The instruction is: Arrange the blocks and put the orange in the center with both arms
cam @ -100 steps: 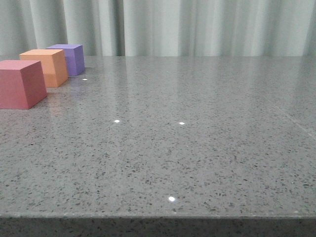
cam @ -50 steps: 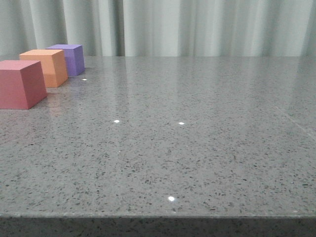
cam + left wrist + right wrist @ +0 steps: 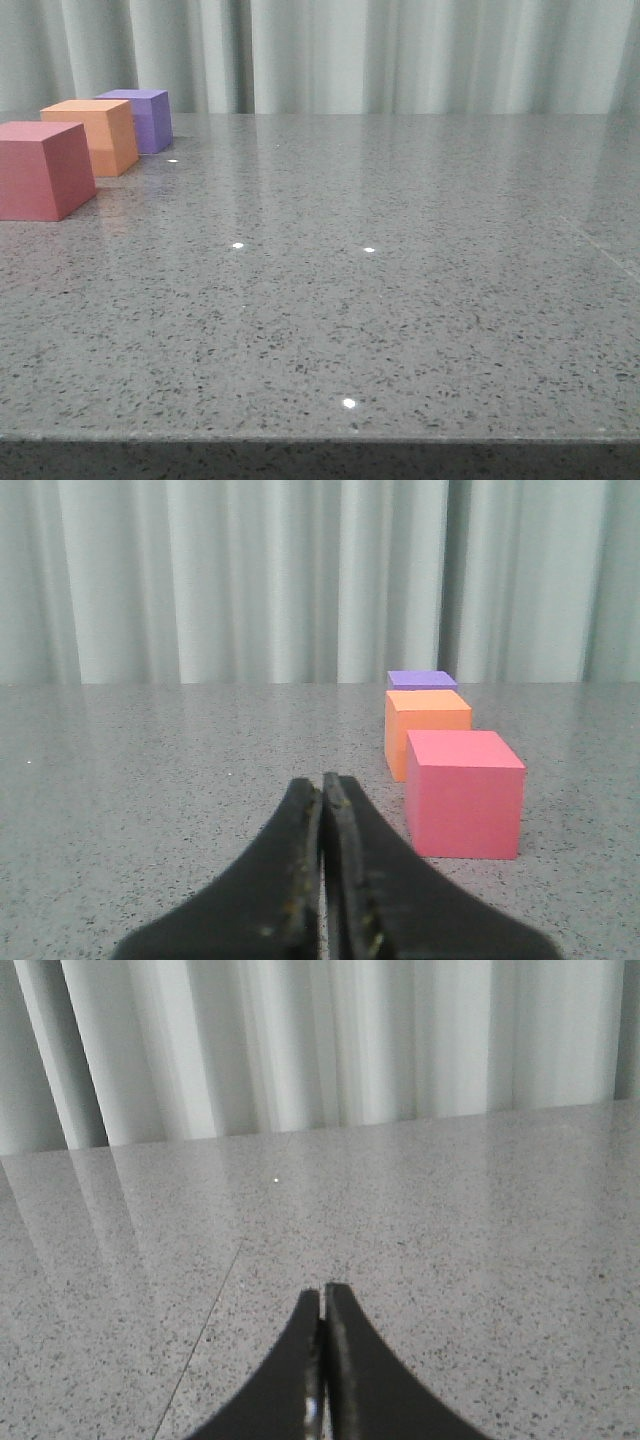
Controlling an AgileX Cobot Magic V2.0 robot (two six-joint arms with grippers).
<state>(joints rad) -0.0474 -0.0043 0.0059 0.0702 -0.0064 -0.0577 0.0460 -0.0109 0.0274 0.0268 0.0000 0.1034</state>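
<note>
1. Three cubes stand in a row on the speckled grey desk (image 3: 400,300), at its far left in the front view; the row runs away from the camera toward the pale curtain (image 3: 400,55).
2. The pinkish-red cube (image 3: 42,170) is nearest the camera, cut slightly by the left edge of the front view; the orange cube (image 3: 93,135) sits behind it in the middle of the row; the purple cube (image 3: 140,118) is farthest back, just before the curtain.
3. The front view leaves it unclear whether neighbouring cubes touch; they overlap in line of sight, each upright with a flat top.
4. In the left wrist view the same order shows; pinkish-red closest, orange behind it, only the top of the purple one showing over the orange.
5. The left gripper (image 3: 322,790) has its black fingers (image 3: 290,880) pressed together, clenched on nothing; it sits low over the desk, apart from the pinkish-red cube and offset to one side of the row.
6. The right gripper (image 3: 322,1300) is likewise clenched with nothing between its fingers (image 3: 350,1380); only bare desk and curtain lie ahead of it; a thin seam (image 3: 205,1330) crosses the desk there.
</note>
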